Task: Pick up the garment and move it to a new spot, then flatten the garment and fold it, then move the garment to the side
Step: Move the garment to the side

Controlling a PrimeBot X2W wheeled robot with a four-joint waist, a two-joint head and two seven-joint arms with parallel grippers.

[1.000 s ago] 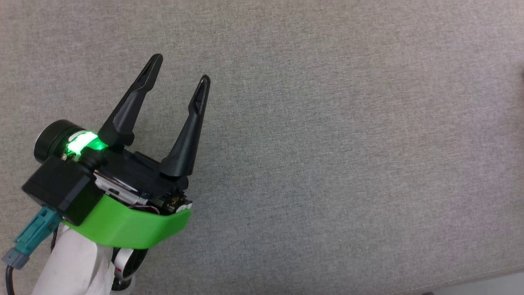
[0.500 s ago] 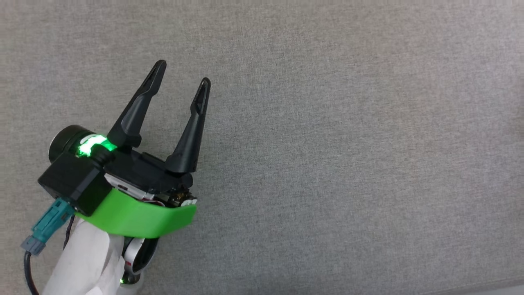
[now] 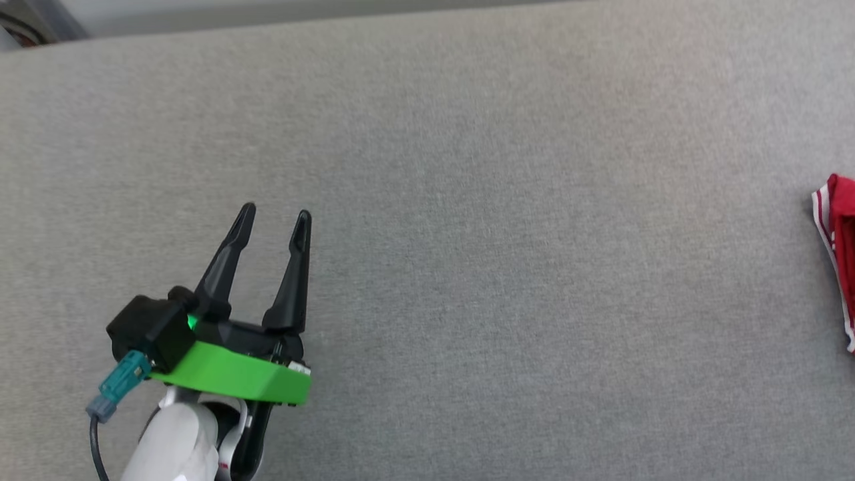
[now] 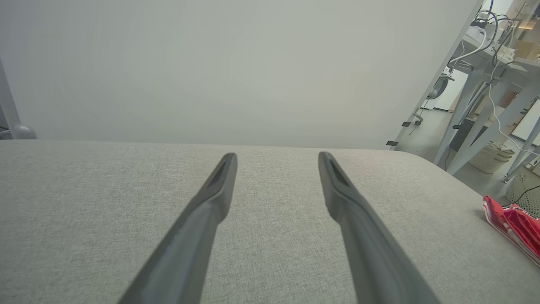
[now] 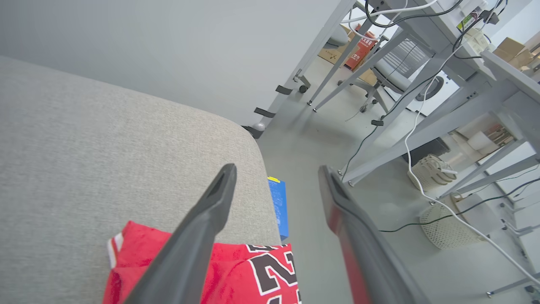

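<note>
The garment (image 5: 244, 274), red with black white-outlined numerals and striped white trim, lies folded at the right corner of the grey padded surface (image 3: 507, 267). My right gripper (image 5: 276, 169) hovers over it, open, with nothing between its fingers. In the head view a red edge of the garment (image 3: 843, 247) peeks in at the far right. In the left wrist view the garment (image 4: 514, 223) lies off to the right. My left gripper (image 3: 275, 212) is open above the bare surface at the lower left, far from the shirt. In its own wrist view the left gripper (image 4: 277, 156) holds nothing.
The surface's rounded corner drops to the floor just past the garment. A blue box (image 5: 279, 207) lies on the floor beside that corner. Metal table legs (image 5: 379, 156), cables and wicker baskets (image 5: 447, 228) stand beyond. A pale wall (image 4: 211, 71) backs the far edge.
The head camera has shifted, bringing in the surface's far edge and the garment's red edge. The left gripper stays open and now sits lower in that view.
</note>
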